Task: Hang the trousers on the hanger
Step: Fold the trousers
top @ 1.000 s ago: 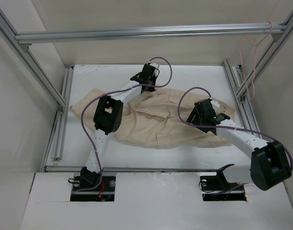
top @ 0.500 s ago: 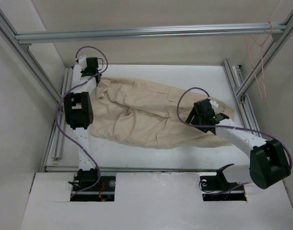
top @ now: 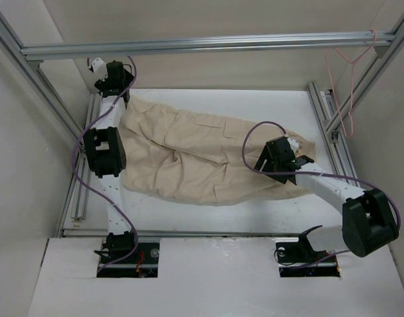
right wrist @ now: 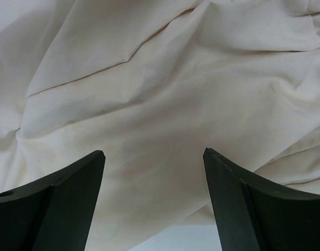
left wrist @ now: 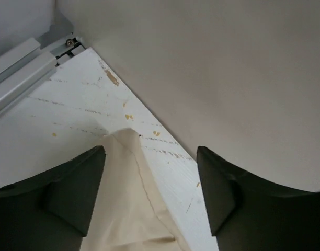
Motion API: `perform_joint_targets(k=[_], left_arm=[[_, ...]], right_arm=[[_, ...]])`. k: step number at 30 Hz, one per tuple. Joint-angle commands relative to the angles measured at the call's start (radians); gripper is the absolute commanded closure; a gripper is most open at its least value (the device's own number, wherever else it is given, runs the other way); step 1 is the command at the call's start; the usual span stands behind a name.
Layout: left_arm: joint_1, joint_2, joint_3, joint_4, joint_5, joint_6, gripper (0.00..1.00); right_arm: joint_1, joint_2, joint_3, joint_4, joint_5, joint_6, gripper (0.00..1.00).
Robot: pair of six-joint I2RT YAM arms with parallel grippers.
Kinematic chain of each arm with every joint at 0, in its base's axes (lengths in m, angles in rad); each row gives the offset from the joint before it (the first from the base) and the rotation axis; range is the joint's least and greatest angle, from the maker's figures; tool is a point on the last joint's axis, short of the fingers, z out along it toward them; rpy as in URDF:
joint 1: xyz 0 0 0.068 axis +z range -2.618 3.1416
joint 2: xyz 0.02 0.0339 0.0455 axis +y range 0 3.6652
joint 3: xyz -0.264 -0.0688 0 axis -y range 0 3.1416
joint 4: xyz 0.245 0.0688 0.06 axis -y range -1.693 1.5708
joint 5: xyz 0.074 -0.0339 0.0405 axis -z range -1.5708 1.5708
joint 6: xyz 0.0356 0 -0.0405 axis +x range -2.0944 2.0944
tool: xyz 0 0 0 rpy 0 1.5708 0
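The beige, wrinkled cotton trousers (top: 195,155) lie spread flat on the white desk (top: 255,105). They reach from the far left corner across to the right side. The thin pink wire hanger (top: 348,86) is well apart from them. It hangs from the aluminium frame (top: 208,45) at the far right, and nothing touches it.

The left hand (top: 108,74) is at the far left corner of the desk. In its wrist view the left hand (left wrist: 149,157) is spread wide, and only a pointed corner of the cloth lies on the desk between the fingers, not pinched. The right hand (top: 286,153) hovers over the right end of the trousers. In its own view the right hand (right wrist: 153,157) is also spread, with folded cloth below it and nothing held.

I judge that the step in hand is laying the trousers out, and it looks nearly finished. The next move probably calls for one hand to reach the hanger and take it off the frame, while the trousers are folded or gathered so that they can pass over its lower bar. The wire is thin, so the grip must be exact.
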Motion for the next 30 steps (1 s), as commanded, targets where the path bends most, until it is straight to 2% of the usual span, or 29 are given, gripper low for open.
perform_joint_targets(k=[1, 3, 5, 7, 8, 9, 11, 12, 14, 15, 18, 20, 23, 28, 29, 30], left_arm=[[-0.002, -0.105, -0.170, 0.007, 0.024, 0.014, 0.24], [-0.011, -0.168, -0.279, 0.030, 0.006, 0.028, 0.20], [-0.023, -0.225, -0.350, 0.029, -0.040, 0.062, 0.18], [-0.043, -0.296, -0.427, 0.027, -0.106, 0.085, 0.19], [-0.057, -0.335, -0.471, 0.026, -0.145, 0.091, 0.21], [-0.072, -0.378, -0.519, 0.025, -0.197, 0.093, 0.23], [-0.084, -0.421, -0.579, 0.015, -0.244, 0.091, 0.24], [-0.086, -0.429, -0.593, 0.000, -0.250, 0.088, 0.24], [-0.088, -0.417, -0.590, -0.062, -0.249, 0.076, 0.23], [-0.088, -0.406, -0.581, -0.079, -0.240, 0.064, 0.22], [-0.075, -0.380, -0.556, -0.091, -0.146, 0.021, 0.22], [-0.062, -0.351, -0.530, -0.117, -0.112, -0.018, 0.27], [-0.052, -0.305, -0.470, -0.223, -0.124, -0.056, 0.32], [-0.051, -0.187, -0.345, -0.349, -0.160, -0.071, 0.33], [-0.051, -0.155, -0.303, -0.378, -0.155, -0.071, 0.37], [-0.051, -0.127, -0.265, -0.390, -0.147, -0.068, 0.45]], right_arm=[[-0.022, -0.039, 0.008, 0.047, -0.003, -0.025, 0.18], [-0.041, -0.040, 0.017, 0.056, -0.005, -0.035, 0.19], [-0.061, -0.043, 0.026, 0.072, -0.023, -0.052, 0.31], [-0.075, -0.043, 0.039, 0.067, -0.032, -0.059, 0.60], [-0.079, -0.046, 0.042, 0.058, -0.031, -0.057, 0.71], [-0.082, -0.048, 0.042, 0.049, -0.022, -0.052, 0.73], [-0.087, -0.040, 0.036, 0.044, -0.014, -0.051, 0.70], [-0.092, -0.034, 0.034, 0.039, -0.008, -0.048, 0.64], [-0.102, -0.031, 0.031, 0.030, 0.009, -0.034, 0.44], [-0.105, -0.037, 0.030, 0.036, 0.006, -0.034, 0.40], [-0.101, -0.046, 0.034, 0.044, -0.008, -0.039, 0.36], [-0.101, -0.048, 0.039, 0.041, -0.014, -0.039, 0.36], [-0.101, -0.048, 0.043, 0.033, -0.011, -0.039, 0.36], [-0.121, -0.028, 0.054, 0.039, -0.011, -0.033, 0.24], [-0.139, -0.014, 0.060, 0.041, -0.014, -0.029, 0.24], [-0.148, -0.001, 0.069, 0.041, -0.015, -0.028, 0.23]])
